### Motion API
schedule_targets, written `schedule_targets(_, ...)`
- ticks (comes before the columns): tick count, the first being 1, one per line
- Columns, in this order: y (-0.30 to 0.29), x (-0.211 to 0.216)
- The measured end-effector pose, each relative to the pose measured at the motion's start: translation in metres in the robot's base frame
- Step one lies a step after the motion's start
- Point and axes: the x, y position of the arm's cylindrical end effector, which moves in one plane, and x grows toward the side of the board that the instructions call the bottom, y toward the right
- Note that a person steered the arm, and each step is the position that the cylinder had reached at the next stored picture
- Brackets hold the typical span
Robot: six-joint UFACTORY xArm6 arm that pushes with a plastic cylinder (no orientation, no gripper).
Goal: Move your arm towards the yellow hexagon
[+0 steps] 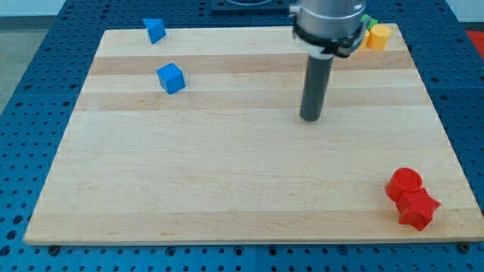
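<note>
The yellow hexagon (377, 36) sits at the board's top right corner, next to a green block (367, 21) that is mostly hidden behind the arm. My tip (310, 118) rests on the board below and to the left of the yellow hexagon, well apart from it. The dark rod rises from the tip to the arm's body at the view's top.
A blue block (155, 29) lies at the top left edge and a blue cube (172, 78) just below it. A red cylinder (404, 183) and a red star-like block (417, 209) touch each other at the bottom right. The wooden board (227, 181) lies on a blue perforated table.
</note>
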Motion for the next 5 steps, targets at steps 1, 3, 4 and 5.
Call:
schedule_targets(1, 0.078, -0.035)
schedule_targets(3, 0.234, -0.088)
schedule_targets(4, 0.234, -0.105)
schedule_targets(5, 0.234, -0.155)
